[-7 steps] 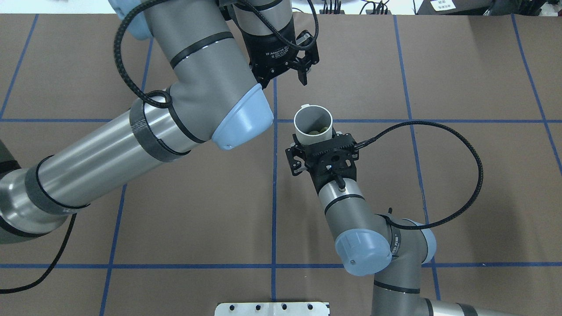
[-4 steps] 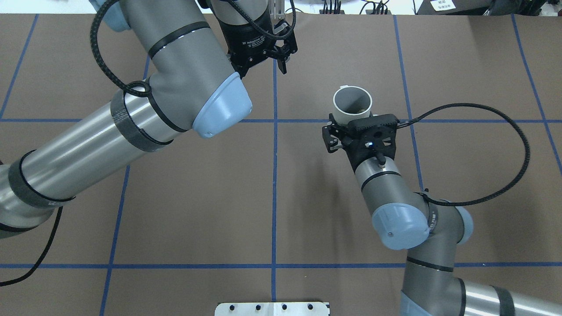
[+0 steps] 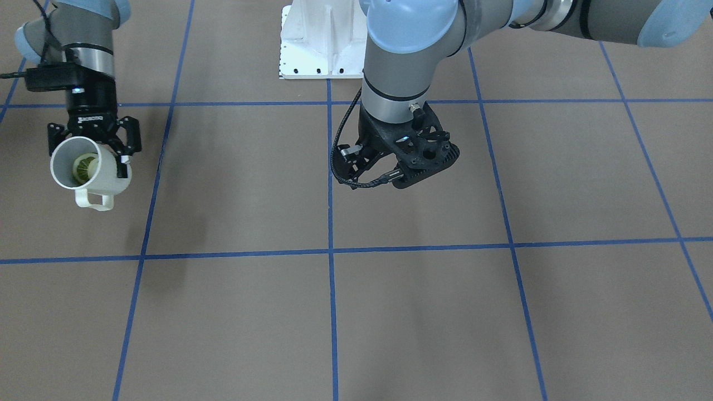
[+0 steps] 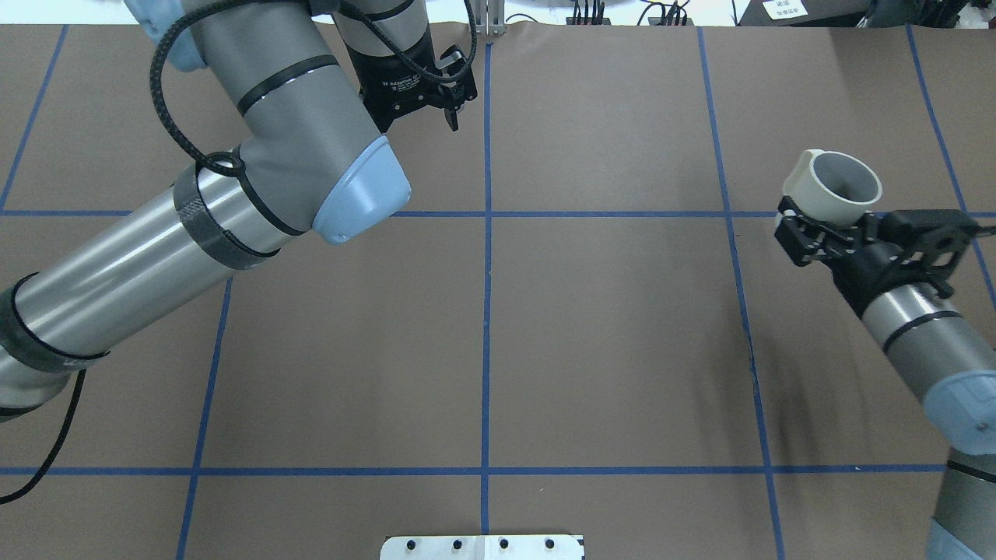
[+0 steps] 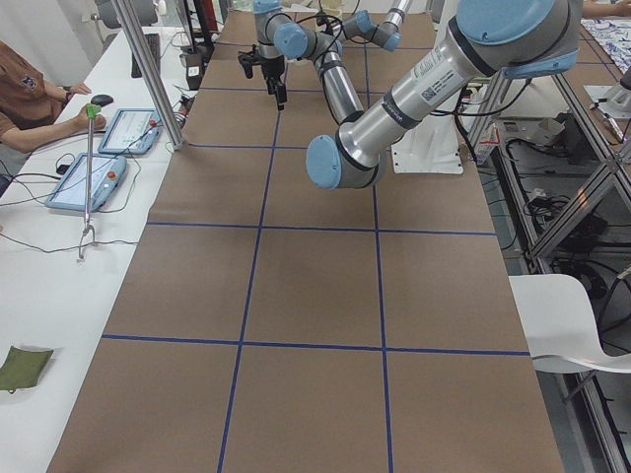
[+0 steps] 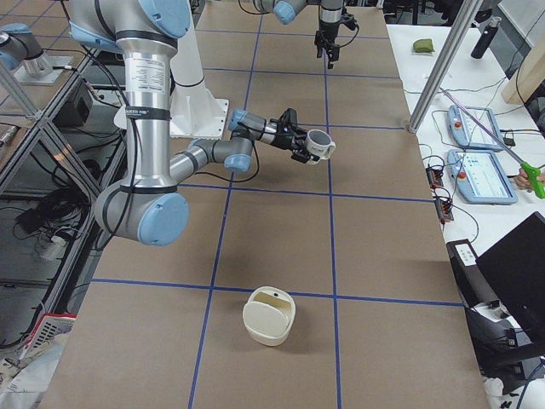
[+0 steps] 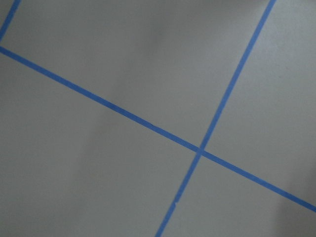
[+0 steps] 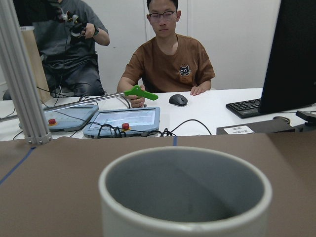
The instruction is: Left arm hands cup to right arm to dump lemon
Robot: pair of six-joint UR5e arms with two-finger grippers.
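The cream-white cup [image 4: 831, 187] hangs above the table's right side, roughly upright with its mouth up. My right gripper [image 4: 829, 223] is shut on its lower wall. In the front-facing view the cup [image 3: 108, 175] shows the yellowish-green lemon [image 3: 83, 167] inside it and its handle [image 3: 94, 201] pointing down; the right gripper [image 3: 92, 142] clasps it from above. The right wrist view is filled by the cup's rim [image 8: 185, 197]; the lemon is hidden there. My left gripper [image 4: 450, 105] is open and empty at the far left-centre, well apart from the cup.
A cream round container [image 6: 270, 317] stands on the table near its right end, below and short of the cup [image 6: 319, 145]. The white base plate [image 4: 482, 548] is at the robot's edge. Operators sit behind the far side [image 8: 170, 54].
My right arm has carried the cup from the table's middle far to the right and kept it roughly upright. My left arm has drawn back to the left and farther away, still empty.
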